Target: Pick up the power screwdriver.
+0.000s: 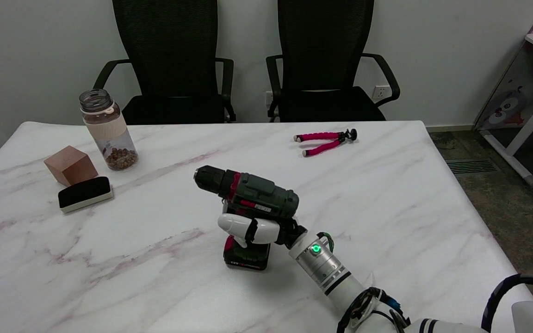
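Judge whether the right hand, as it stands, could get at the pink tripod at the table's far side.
Probably not yet: the right hand grips the power screwdriver; the way to the pink tripod looks free.

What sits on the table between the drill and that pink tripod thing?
Nothing: in the head view, only bare marble table lies between the power screwdriver and the pink tripod.

Bare marble table (pixel 387 194) around; jar (pixel 108 130), block (pixel 70 165), eraser (pixel 84 194) far left.

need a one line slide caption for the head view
Right hand grips the power screwdriver by its handle on a marble table.
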Robot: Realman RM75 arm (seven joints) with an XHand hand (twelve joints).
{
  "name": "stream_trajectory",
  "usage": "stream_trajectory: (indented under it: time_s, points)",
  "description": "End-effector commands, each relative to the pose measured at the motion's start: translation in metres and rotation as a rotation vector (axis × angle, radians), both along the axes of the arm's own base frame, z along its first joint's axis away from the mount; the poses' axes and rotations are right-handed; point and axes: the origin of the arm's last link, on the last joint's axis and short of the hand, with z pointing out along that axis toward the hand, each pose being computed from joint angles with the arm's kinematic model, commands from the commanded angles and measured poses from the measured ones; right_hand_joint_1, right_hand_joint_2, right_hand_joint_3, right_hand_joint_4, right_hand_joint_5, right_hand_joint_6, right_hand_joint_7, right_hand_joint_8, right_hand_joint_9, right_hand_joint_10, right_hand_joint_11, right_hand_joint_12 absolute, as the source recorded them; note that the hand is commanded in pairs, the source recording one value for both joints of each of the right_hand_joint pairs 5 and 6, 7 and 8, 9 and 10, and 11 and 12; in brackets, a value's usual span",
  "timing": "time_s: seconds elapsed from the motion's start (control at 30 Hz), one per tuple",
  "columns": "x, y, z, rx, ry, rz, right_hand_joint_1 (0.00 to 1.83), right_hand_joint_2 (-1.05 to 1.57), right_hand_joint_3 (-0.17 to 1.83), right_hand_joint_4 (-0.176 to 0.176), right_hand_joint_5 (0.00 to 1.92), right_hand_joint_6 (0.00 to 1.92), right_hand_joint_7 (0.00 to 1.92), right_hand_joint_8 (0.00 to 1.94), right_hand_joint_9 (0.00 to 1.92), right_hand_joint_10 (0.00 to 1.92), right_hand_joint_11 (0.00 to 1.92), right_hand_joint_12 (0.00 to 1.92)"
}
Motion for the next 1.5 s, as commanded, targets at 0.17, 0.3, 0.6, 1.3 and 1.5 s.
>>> stream_trajectory:
  time_s: [0.17,0.3,0.6,1.3,1.5]
  points:
    - [0.012,-0.015,0.005,-0.002,0.005,0.036,0.87,0.61,0.56,0.176,1.68,1.68,1.68,1.68,1.75,1.75,1.76,1.76]
    - [0.02,-0.023,0.01,0.005,-0.021,0.048,0.86,0.61,0.57,0.176,1.68,1.68,1.68,1.68,1.79,1.79,1.8,1.8]
    - [0.052,-0.051,0.023,0.004,0.012,0.111,0.86,0.67,0.56,0.176,1.68,1.68,1.68,1.68,1.82,1.82,1.86,1.86]
    - [0.167,-0.117,0.053,-0.07,0.109,0.348,0.86,0.75,0.58,0.176,1.92,1.92,1.92,1.92,1.88,1.88,1.92,1.92]
    - [0.188,-0.122,0.052,-0.078,0.117,0.386,0.86,0.75,0.6,0.176,1.92,1.92,1.92,1.92,1.89,1.89,1.92,1.92]
